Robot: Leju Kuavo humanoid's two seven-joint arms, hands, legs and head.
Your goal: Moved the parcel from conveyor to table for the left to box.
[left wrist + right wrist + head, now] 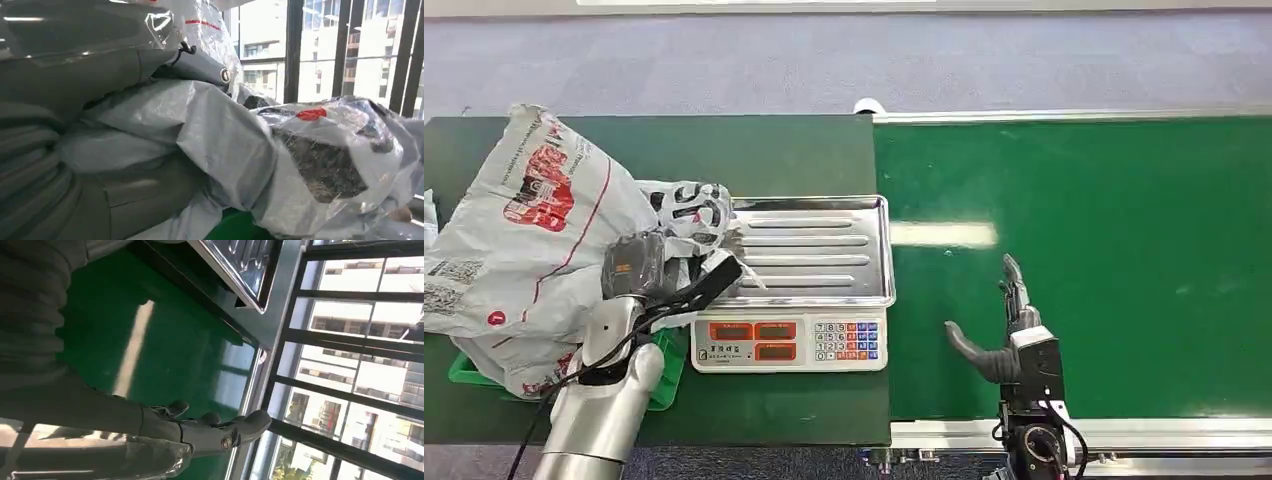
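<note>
Now the left hand (686, 262) holds the big grey plastic parcel bag (534, 240) over the green box (664, 385) on the table, the right hand (1009, 335) waits open with nothing in it, and I think the bag must go down next.

Your left hand (639, 265) grips the parcel (534, 235); your right hand (1009, 330) hovers with fingers straight and thumb spread wide.

The worktop (754, 150) lies left, the conveyor (1104, 250) right, edges touching. A scale (809, 290) sits on the worktop's right near part, just beside the conveyor. Left of it the parcel (534, 240) lies over a bin (664, 385), seemingly touching the scale's tray. The left hand (679, 255) rests on the parcel; the right hand (1009, 335) is above the conveyor's near edge.
</note>
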